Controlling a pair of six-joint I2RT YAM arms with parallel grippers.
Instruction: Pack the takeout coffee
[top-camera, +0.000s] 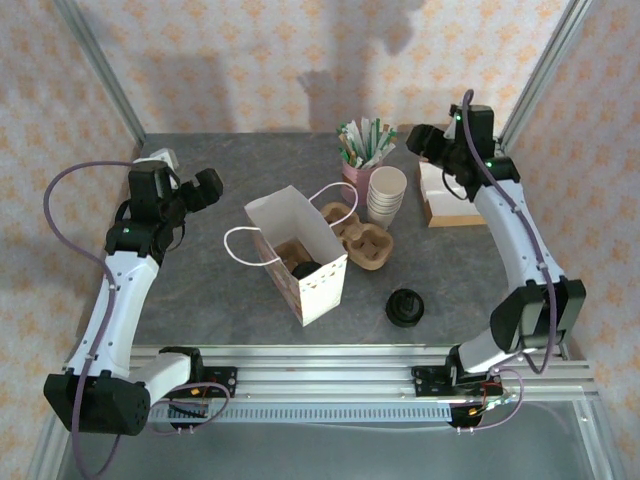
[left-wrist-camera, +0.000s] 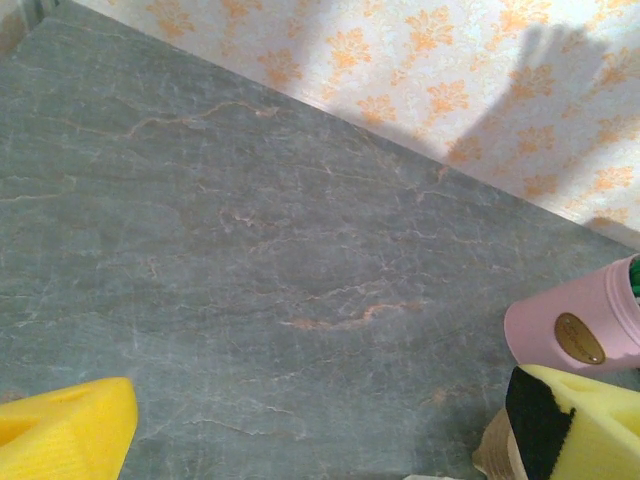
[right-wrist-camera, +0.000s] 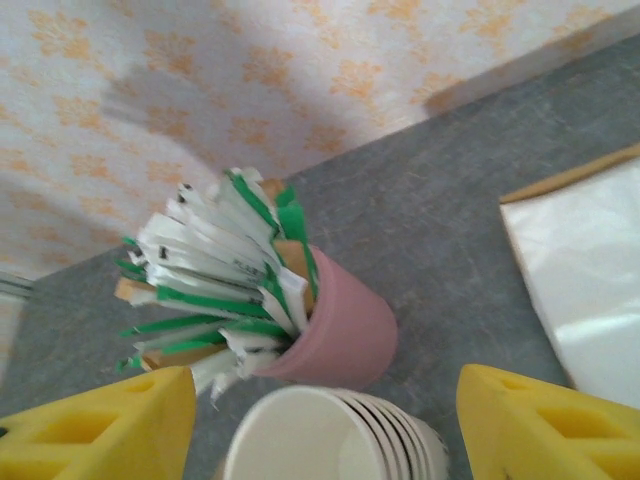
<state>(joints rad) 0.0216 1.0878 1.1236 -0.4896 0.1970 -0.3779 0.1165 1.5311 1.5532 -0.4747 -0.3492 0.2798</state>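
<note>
2 arms bent, L claw (top-camera: 205, 186) apart, R claw (top-camera: 420, 138) apart nr paper cups (top-camera: 387, 190)

Robot lab cell dressed as café counter, aluminium frame (top-camera: 330, 362), wallpapered panels (top-camera: 250, 60), paper cups (top-camera: 386, 195)

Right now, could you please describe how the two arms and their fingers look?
The left arm and right arm have white links, black joints and a looping purple-grey cable each. Fingers are yellow wedges; a left finger carries a black strip.
</note>
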